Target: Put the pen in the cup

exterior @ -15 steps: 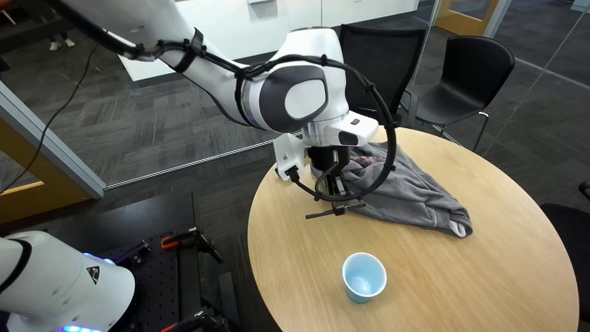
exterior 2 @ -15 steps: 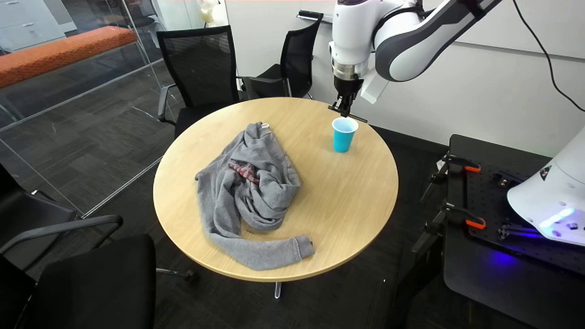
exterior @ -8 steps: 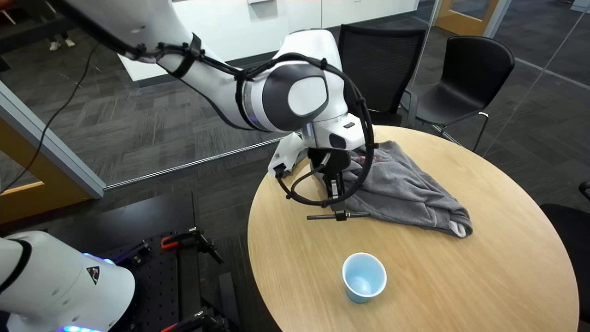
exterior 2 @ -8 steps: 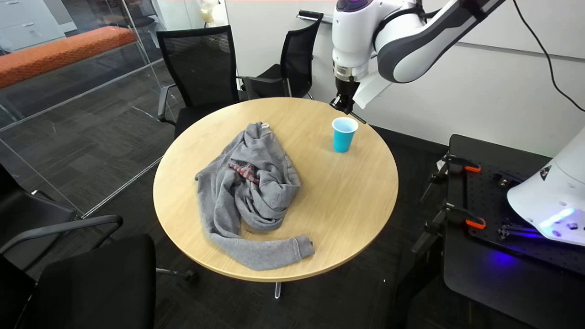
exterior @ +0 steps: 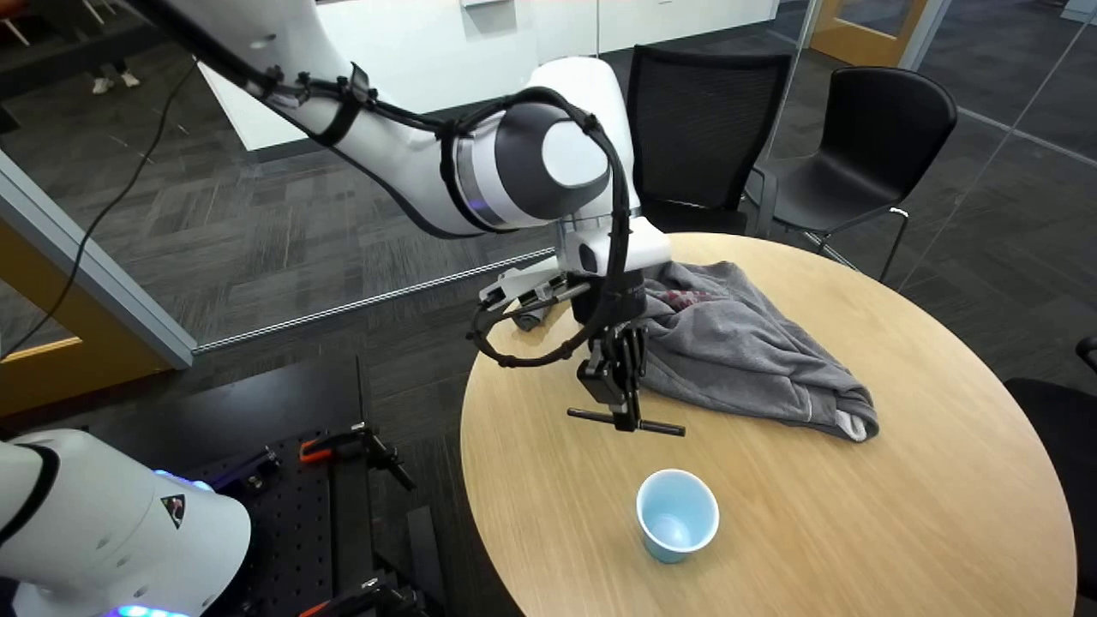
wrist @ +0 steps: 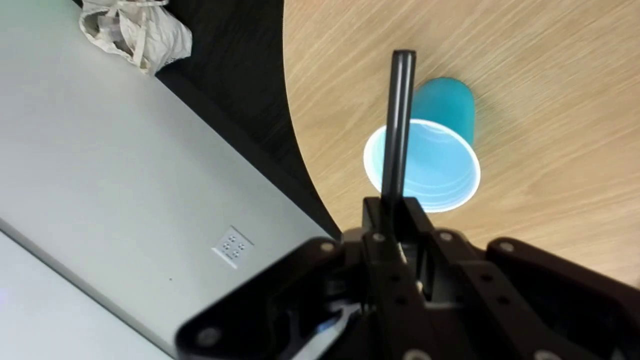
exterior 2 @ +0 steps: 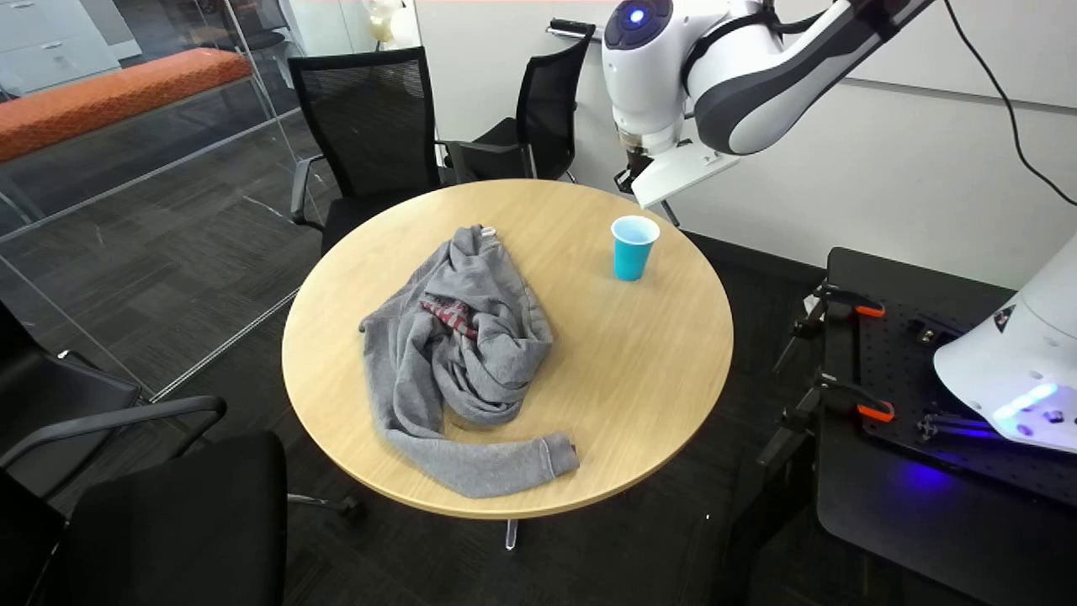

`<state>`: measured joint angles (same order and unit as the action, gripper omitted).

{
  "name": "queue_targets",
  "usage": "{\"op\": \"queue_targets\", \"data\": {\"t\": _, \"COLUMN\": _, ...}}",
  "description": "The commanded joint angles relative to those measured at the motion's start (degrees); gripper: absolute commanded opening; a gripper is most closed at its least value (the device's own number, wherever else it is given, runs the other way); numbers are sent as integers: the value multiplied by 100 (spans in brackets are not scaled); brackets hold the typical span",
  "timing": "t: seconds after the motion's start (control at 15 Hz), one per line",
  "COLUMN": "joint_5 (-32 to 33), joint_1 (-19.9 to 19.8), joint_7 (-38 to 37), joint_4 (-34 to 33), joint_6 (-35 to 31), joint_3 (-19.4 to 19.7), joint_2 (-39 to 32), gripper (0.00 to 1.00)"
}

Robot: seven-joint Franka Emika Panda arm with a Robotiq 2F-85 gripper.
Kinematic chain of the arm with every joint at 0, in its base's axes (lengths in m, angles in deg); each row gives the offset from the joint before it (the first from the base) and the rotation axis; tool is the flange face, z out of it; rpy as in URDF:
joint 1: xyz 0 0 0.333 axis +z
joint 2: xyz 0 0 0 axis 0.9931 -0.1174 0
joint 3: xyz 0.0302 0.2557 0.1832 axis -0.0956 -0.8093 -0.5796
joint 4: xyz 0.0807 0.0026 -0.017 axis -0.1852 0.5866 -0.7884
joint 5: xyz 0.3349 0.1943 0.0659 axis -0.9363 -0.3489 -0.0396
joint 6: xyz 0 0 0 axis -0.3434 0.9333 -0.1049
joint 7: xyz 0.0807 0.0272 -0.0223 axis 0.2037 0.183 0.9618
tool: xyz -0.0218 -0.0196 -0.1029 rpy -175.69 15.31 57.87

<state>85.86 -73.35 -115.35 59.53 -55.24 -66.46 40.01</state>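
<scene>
Pen in the gripper, and the jaws are drawn right in, nipping it near the middle! An end pokes out on either side. Its long axis lies crosswise to the fingers, well short of upright: in an exterior view it runs side to side, one end dipping slightly, with the cup in front of it. In the wrist view, the end in sight points away from the fingers, right across the cup's mouth, though pen and cup are apart. The pen's held clear of the table, near the cup. And that cup? Upright, mouth up, turquoise outside, paler within.

Any writing? A red patch shows on the grey cloth, which lies crumpled across the table from the cup; its pattern is too small to read. Farther from the cup, a sticker on the robot's base is just as illegible.

Under the cup, the table's round, pale and wood-grained. Past its edge from the cup, a whitish bag sits by a wall with a socket. Black chairs stand beyond, in both exterior views, and farther from the cup, an orange bench.
</scene>
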Motion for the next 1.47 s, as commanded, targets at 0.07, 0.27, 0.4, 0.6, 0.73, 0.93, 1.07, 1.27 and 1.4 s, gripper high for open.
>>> {"op": "queue_targets", "data": {"t": 0.07, "joint_5": 269, "joint_1": -75, "joint_7": -1266, "joint_4": -388, "joint_6": 400, "joint_3": -128, "joint_2": -341, "gripper": 3}}
{"op": "queue_targets", "data": {"t": 0.27, "joint_5": 637, "joint_1": -84, "joint_7": -1919, "joint_4": -634, "joint_6": 388, "joint_3": -90, "joint_2": -657, "gripper": 3}}
{"op": "queue_targets", "data": {"t": 0.4, "joint_5": 953, "joint_1": -90, "joint_7": -2274, "joint_4": -822, "joint_6": 400, "joint_3": -67, "joint_2": -895, "gripper": 3}}
{"op": "queue_targets", "data": {"t": 0.6, "joint_5": 1392, "joint_1": -102, "joint_7": -2724, "joint_4": -1030, "joint_6": 454, "joint_3": -53, "joint_2": -1171, "gripper": 3}}
{"op": "queue_targets", "data": {"t": 0.73, "joint_5": 1700, "joint_1": -108, "joint_7": -3072, "joint_4": -1101, "joint_6": 518, "joint_3": -36, "joint_2": -1327, "gripper": 3}}
{"op": "queue_targets", "data": {"t": 0.93, "joint_5": 2007, "joint_1": -184, "joint_7": -3477, "joint_4": -1163, "joint_6": 627, "joint_3": -71, "joint_2": -1520, "gripper": 3}}
{"op": "queue_targets", "data": {"t": 1.07, "joint_5": 2107, "joint_1": -238, "joint_7": -3700, "joint_4": -1191, "joint_6": 660, "joint_3": -99, "joint_2": -1641, "gripper": 3}}
{"op": "queue_targets", "data": {"t": 1.27, "joint_5": 2149, "joint_1": -332, "joint_7": -3976, "joint_4": -1242, "joint_6": 616, "joint_3": -122, "joint_2": -1831, "gripper": 3}}
{"op": "queue_targets", "data": {"t": 1.4, "joint_5": 2101, "joint_1": -384, "joint_7": -4143, "joint_4": -1308, "joint_6": 596, "joint_3": -121, "joint_2": -1967, "gripper": 3}}
